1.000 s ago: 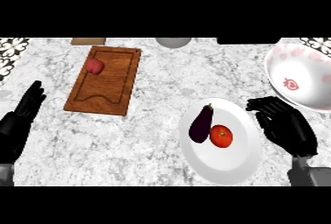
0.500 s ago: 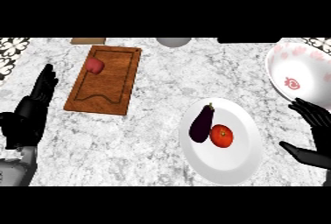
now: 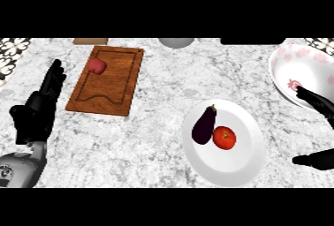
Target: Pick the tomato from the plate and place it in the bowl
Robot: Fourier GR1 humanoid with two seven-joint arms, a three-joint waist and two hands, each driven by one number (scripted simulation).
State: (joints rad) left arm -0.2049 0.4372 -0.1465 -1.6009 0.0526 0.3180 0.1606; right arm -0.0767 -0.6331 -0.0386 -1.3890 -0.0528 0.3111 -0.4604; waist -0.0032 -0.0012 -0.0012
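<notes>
**2 items sitting on the white plate, both hands apart from them**

2 pieces of produce are lying on the glossy white oval plate point(image 3: 244, 165): a smooth round red-orange tomato point(image 3: 224, 137) and, touching its left side, a dark purple elongated eggplant point(image 3: 204, 126). Neither hand is touching them.

At the upper right, a white ceramic bowl with pink flower motifs point(image 3: 294, 70) is running off the frame's edge. The black right hand point(image 3: 318, 102) is showing only partly at the right border, its straight fingers overlapping the bowl's lower rim and its thumb spread wide below; nothing is in it.

The black left hand point(image 3: 40, 106) is resting open at the left edge, fingers up.

On the grey-veined marble counter point(image 3: 163, 84), a brown wooden cutting board point(image 3: 114, 88) is carrying a small reddish item point(image 3: 97, 66), hard to identify. No writing is showing.
</notes>
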